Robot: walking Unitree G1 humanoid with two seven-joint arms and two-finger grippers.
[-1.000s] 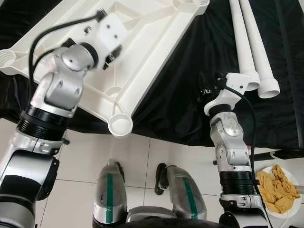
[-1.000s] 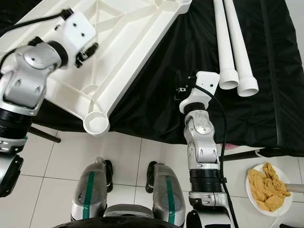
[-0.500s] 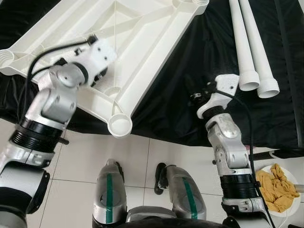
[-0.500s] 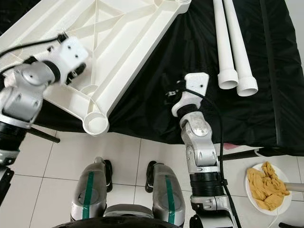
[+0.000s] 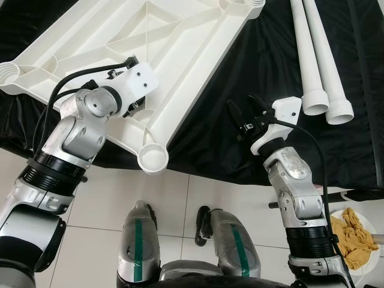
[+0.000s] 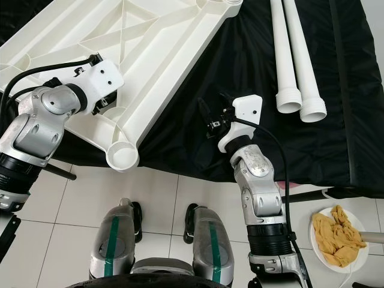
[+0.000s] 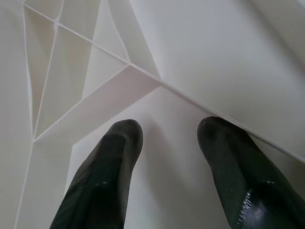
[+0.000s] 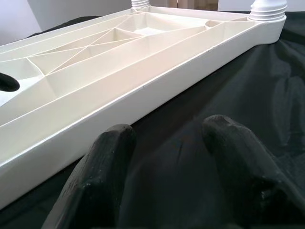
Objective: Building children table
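The white plastic tabletop (image 5: 180, 42) lies upside down on black cloth (image 5: 240, 66), ribbed underside up, with a round leg socket (image 5: 152, 159) at its near corner. Two white tube legs (image 5: 315, 54) lie side by side at the back right. My left gripper (image 7: 169, 138) is open, its fingertips (image 7: 125, 136) just over a flat panel between the ribs near that socket. My right gripper (image 5: 243, 108) is open and empty, low over the cloth to the right of the tabletop, pointing at its long side edge (image 8: 119, 100).
The cloth-covered surface ends just in front of me, with white floor tiles (image 5: 108, 198) below. A white plate (image 6: 357, 262) holding a yellow rag (image 6: 336, 237) sits on the floor at my right. My own legs (image 5: 141, 240) stand at the bottom.
My left gripper has drawn back toward me over the tabletop, nearer the corner socket. My right wrist has turned left, so its fingers now point at the tabletop's edge.
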